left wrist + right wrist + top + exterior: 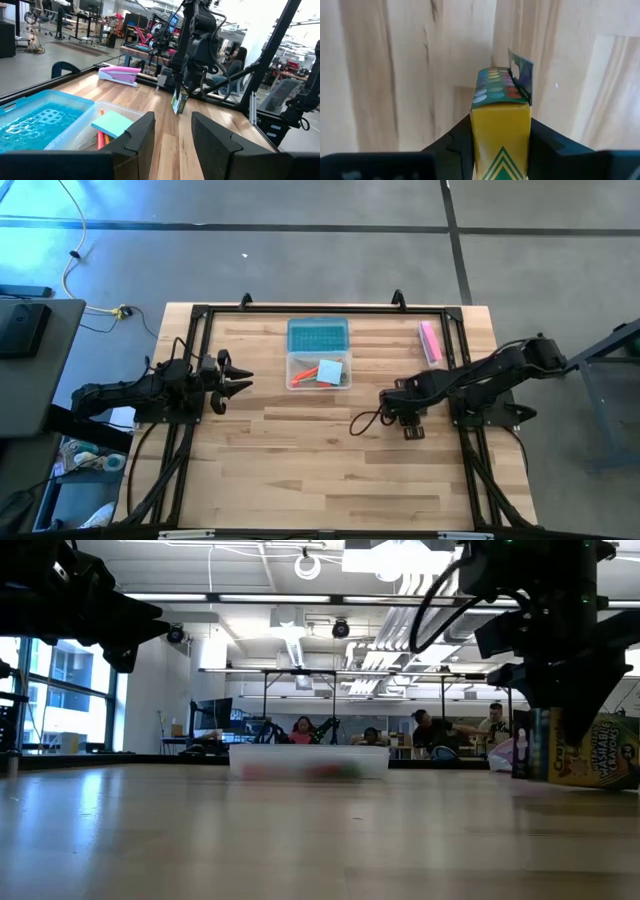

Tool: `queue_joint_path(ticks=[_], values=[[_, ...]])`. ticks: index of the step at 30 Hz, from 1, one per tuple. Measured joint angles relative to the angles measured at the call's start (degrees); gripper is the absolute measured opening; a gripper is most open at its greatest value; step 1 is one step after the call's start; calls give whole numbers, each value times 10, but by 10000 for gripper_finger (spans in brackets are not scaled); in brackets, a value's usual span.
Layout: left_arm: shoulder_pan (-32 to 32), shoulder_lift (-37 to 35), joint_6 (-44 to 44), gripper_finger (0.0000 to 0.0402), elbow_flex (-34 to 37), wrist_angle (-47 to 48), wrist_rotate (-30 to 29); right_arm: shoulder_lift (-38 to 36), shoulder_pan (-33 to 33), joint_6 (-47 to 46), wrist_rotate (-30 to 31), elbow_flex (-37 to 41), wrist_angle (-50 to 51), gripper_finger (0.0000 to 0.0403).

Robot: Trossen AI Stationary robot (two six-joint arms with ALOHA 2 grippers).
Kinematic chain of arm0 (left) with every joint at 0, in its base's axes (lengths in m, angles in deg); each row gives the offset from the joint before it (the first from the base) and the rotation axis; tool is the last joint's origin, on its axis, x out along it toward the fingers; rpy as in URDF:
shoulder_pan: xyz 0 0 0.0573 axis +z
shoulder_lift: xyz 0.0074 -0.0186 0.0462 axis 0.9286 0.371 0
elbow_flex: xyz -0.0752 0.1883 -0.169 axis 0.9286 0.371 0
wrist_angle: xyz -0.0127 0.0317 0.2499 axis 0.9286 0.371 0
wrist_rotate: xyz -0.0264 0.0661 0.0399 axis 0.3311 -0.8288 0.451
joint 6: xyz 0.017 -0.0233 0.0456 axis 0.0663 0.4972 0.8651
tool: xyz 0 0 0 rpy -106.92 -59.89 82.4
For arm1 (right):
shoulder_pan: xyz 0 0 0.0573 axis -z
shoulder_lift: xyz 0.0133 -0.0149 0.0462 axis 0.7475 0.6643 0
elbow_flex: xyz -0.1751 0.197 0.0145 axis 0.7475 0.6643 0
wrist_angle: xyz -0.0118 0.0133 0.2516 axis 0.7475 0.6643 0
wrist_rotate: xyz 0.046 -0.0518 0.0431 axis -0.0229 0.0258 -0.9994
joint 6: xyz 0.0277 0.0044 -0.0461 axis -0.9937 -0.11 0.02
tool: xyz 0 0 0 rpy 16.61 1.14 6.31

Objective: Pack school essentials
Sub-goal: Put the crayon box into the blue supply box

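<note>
- Right gripper (408, 423) was over the bare wood on the right half of the table (300, 470), fingers closed on the sides of a yellow crayon box (501, 125). The box's top flap stood open.
- In the low view the crayon box (590, 755) looked low, near or touching the wood. Couldn't tell which.
- Clear container (318, 370) sat at table centre, well apart from the held box. Its blue lid (318, 335) lay touching its far side.
- Already inside: light-blue square notepad (331, 370) and orange-red pen (305, 373). Other contents too small to tell.
- Left gripper (232, 377) hung left of the container, fingers partly open, holding nothing.
- Pink bar-shaped item (430, 340) lay near the far right corner, not part of the job.
- Risk: grip only on the broad faces, so the box could twist or slip during the carry.
- Risk: open flap could snag the container rim, or crayons could spill if tilted.
- Risk: box might land on the notepad and sit proud, blocking the lid.
- Risk: left arm close to the container, so the arms could clash.
</note>
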Motion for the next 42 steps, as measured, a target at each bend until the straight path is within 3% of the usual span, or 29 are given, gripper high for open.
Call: queue_joint_path(ticks=[11,17,22,26,33,42], values=[[0,0,0,117,0,0,0,0,27,-60,-61,0,-81,95],[0,0,0,117,0,0,0,0,63,-128,-156,0,-157,94],[0,0,0,117,0,0,0,0,105,-224,-218,0,-270,94],[0,0,0,117,0,0,0,12,132,-292,-223,-14,-353,94],[0,0,0,117,0,0,0,114,164,-302,-225,-156,-331,94],[0,0,0,117,0,0,0,289,217,-186,-313,-409,-129,94]])
